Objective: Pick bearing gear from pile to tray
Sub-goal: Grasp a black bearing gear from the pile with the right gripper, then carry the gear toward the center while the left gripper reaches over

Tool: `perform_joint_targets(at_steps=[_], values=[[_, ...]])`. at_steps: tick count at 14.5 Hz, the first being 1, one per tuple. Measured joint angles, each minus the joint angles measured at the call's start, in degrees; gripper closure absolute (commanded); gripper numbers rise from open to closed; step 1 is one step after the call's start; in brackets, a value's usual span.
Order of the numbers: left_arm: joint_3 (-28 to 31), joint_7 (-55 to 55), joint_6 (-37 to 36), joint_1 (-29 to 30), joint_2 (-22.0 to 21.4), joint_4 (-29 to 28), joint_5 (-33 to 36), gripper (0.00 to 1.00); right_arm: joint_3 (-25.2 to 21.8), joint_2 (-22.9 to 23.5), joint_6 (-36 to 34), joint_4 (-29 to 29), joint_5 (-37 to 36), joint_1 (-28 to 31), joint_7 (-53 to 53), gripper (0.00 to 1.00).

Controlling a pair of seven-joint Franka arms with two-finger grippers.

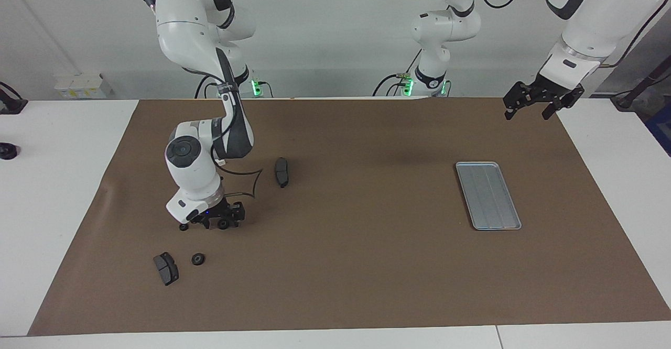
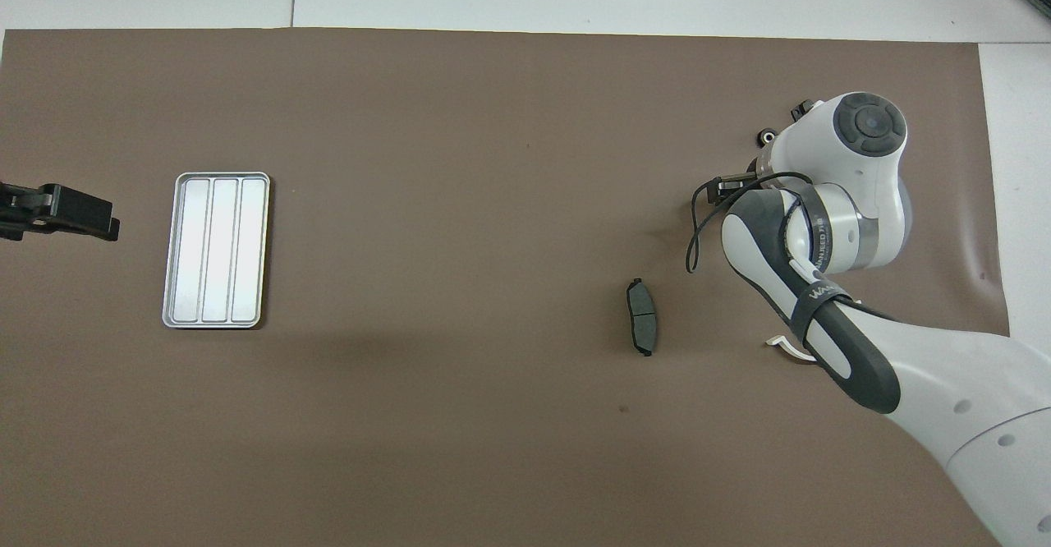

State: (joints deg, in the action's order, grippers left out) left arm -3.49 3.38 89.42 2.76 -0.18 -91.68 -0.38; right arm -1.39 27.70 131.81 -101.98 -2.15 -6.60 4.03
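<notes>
Mat (image 1: 346,265) brown, covers most of the table, everything sits on it. Landmark: tray (image 1: 488,195), silver-grey, ridged, flat on the mat toward the left arm's end, nothing in it.

Right arm is bent low over the pile, well apart from the tray, at the right arm's end. Right gripper (image 1: 217,222) is down at mat level among the small parts; the fingers are spread.

Left arm waits, raised. Left gripper (image 1: 542,101) hangs over the mat edge near the tray, fingers spread, holding nothing.

Pile, all well apart from the tray:
- dark grey pad (image 1: 282,172), nearer the robots than the right gripper, closest pile part to the tray
- second pad (image 1: 166,268), farther from the robots than the right gripper
- black ring (image 1: 197,259) just beside that second pad
- two more small black rings right at the right gripper, one (image 1: 183,227) beside it, one (image 1: 223,225) under it; contact unclear
- white bracket (image 2: 787,348), only a sliver showing under the right arm in the overhead view
</notes>
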Motion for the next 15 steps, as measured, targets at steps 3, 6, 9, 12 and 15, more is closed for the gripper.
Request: perform_joint_targets(at_steps=[3,6,9,12,15], values=[[0.0,0.0,0.0,0.0,0.0,0.0,0.0,0.0,0.0,0.0,-0.2,-0.1,0.0,0.0,0.0,0.61],[0.0,0.0,0.0,0.0,0.0,0.0,0.0,0.0,0.1,-0.2,-0.5,-0.1,0.0,0.0,0.0,0.88],[0.0,0.0,0.0,0.0,0.0,0.0,0.0,0.0,0.1,-0.3,-1.0,0.0,0.0,0.0,0.3,1.0],[0.0,0.0,0.0,0.0,0.0,0.0,0.0,0.0,0.9,-1.7,-1.1,0.6,0.0,-0.7,0.3,1.0],[0.0,0.0,0.0,0.0,0.0,0.0,0.0,0.0,3.5,-4.2,-1.5,2.5,0.0,-5.8,0.8,1.0]])
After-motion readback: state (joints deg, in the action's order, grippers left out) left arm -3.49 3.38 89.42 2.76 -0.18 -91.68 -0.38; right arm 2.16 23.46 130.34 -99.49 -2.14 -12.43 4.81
